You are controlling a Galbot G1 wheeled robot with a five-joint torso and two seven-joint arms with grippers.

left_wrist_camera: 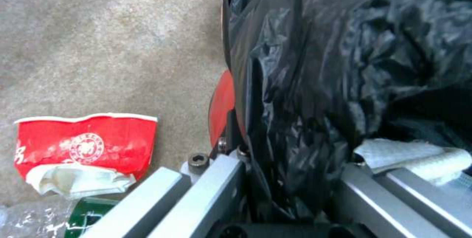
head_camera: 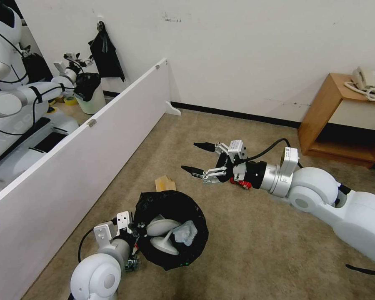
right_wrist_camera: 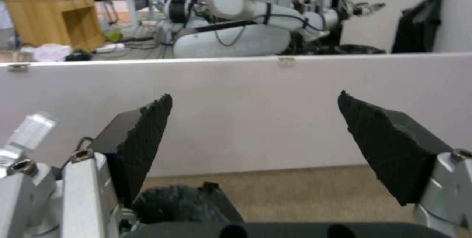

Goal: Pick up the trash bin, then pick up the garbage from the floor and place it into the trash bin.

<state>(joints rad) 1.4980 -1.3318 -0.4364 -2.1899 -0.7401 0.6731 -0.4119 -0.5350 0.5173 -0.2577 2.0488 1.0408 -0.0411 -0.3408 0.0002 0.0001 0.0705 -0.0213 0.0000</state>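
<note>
The trash bin (head_camera: pixel 171 227) hangs low over the carpet, its black bag (left_wrist_camera: pixel 344 64) draped over the red body (left_wrist_camera: pixel 222 107). My left gripper (head_camera: pixel 133 231) (left_wrist_camera: pixel 275 182) is shut on its rim. White slippers (head_camera: pixel 164 235) and a clear plastic bag lie inside. On the floor lie a tan paper bag (head_camera: pixel 164 183), a red-white paper cup (left_wrist_camera: pixel 83 144) with white tissue (left_wrist_camera: pixel 73 180), and a green-labelled bottle (left_wrist_camera: pixel 86 212). My right gripper (head_camera: pixel 193 157) (right_wrist_camera: pixel 256 127) is open and holds nothing, above the carpet beyond the bin. A red can (head_camera: pixel 243 183) peeks out under its wrist.
A long white partition board (head_camera: pixel 91 125) runs along the left. Behind it stand another robot (head_camera: pixel 12 96) and a white bin with black liner (head_camera: pixel 89 98). A wooden side table (head_camera: pixel 333 116) with a phone (head_camera: pixel 368 81) stands at the far right against the wall.
</note>
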